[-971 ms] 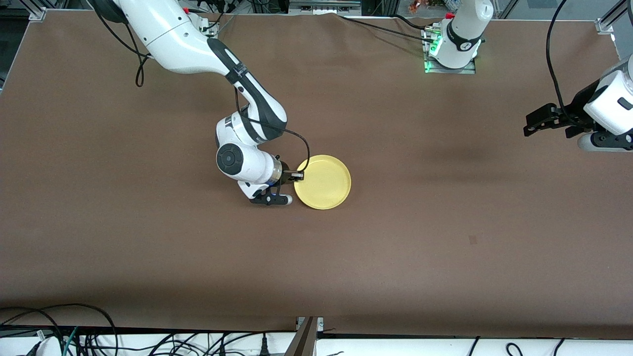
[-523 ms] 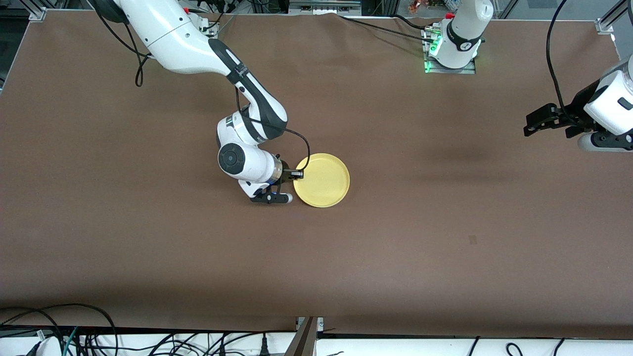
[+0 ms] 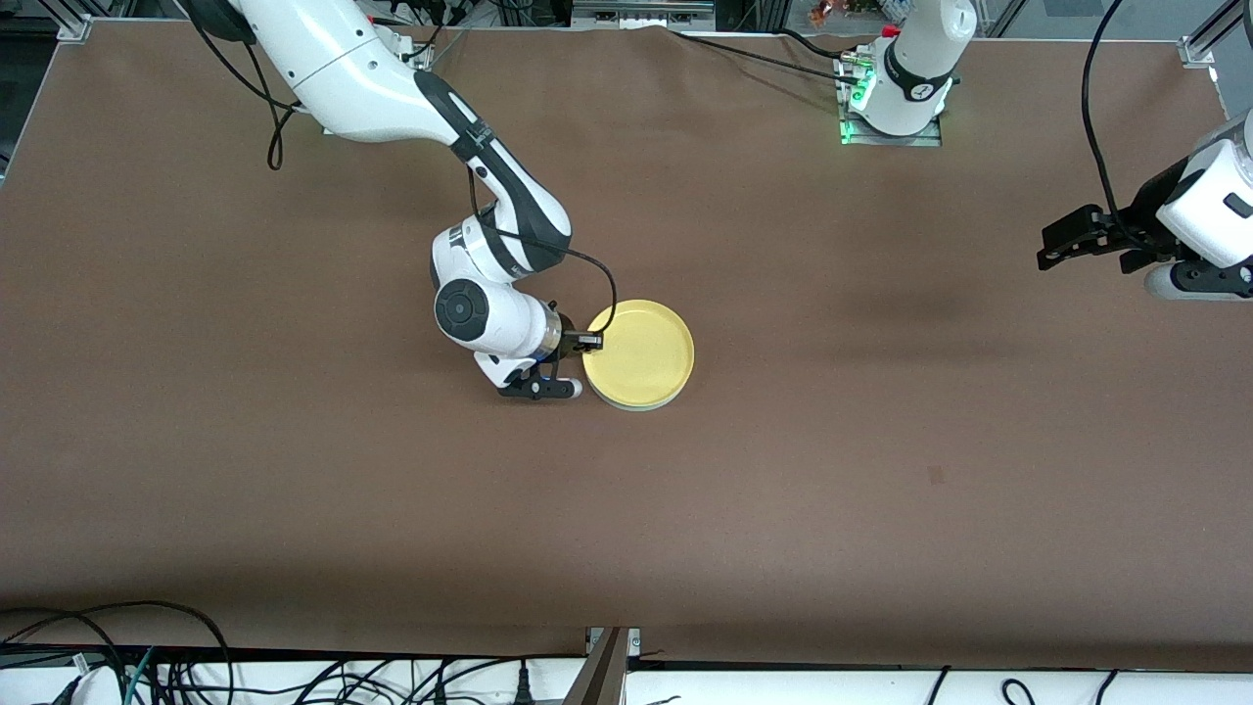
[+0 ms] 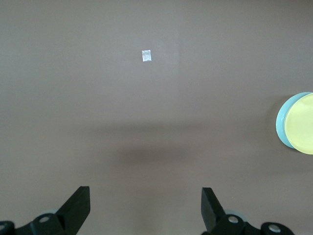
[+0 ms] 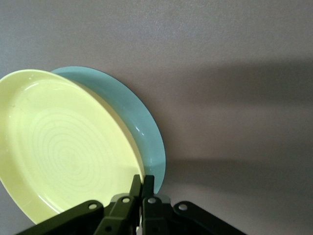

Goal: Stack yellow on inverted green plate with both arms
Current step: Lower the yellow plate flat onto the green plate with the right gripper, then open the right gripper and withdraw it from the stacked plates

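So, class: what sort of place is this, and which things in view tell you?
Probably a robotics lab or test bench: two white arms bolted at a brown-covered table, aluminium framing and loose cables along its edge, and just a yellow and a green plate as props.

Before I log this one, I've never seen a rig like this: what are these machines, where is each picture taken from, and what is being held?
Two white robot arms work at a brown table. The front view looks down from a high camera facing them; the other two pictures come from cameras on each arm's wrist.

The right pincer is shut on the rim of the yellow plate, which sits above the green plate. In the front view only a thin pale edge of the green one shows under it; the right wrist view shows more.

The left pincer is open and empty, waiting over bare table at the left arm's end. A small pale square marks the tabletop there.
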You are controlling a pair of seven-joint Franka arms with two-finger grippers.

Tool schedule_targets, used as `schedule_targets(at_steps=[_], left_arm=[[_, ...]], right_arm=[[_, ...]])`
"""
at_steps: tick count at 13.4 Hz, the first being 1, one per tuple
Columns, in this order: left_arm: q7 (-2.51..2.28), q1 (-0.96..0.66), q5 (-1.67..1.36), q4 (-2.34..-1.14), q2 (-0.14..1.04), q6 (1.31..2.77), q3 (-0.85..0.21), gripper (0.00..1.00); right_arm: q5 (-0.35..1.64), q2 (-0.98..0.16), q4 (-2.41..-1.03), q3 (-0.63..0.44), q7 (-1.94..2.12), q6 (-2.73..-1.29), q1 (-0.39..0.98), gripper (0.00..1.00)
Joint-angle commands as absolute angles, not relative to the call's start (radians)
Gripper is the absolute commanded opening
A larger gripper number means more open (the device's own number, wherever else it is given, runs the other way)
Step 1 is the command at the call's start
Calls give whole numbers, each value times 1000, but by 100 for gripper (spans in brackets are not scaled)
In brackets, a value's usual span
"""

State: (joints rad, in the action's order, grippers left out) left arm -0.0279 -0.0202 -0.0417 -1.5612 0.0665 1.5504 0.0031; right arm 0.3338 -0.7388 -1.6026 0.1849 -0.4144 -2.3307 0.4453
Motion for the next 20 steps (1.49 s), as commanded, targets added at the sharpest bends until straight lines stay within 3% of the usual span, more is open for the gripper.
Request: schedule_targets(at_steps=[1, 2, 3, 5, 10, 17, 20], left_arm=[[-20, -21, -26, -1531, 77, 1526, 5, 100], [-18, -21, -26, -1531, 77, 1526, 5, 100], [-18, -21, -26, -1531, 77, 1528, 5, 100], [-20, -23, -26, -1529, 77, 1528, 5, 100], [-20, -23, -26, -1526, 77, 1528, 3, 100], [-20, -23, -28, -1523, 77, 1526, 3, 100], [-20, -23, -28, -1523, 78, 1526, 3, 100]], right_arm=[[321, -703, -1649, 178, -417, -2332, 457, 8], [321, -703, -1651, 178, -417, -2330, 456, 72], [322, -703, -1649, 176, -416, -2330, 456, 100], [321, -674, -1638, 141, -410, -2304, 454, 100], [268, -594, -1494, -62, -295, -1966, 439, 100], [270, -502, -1356, -425, 3, -1599, 436, 100], [239, -418, -1301, -436, 40, -1479, 378, 100]])
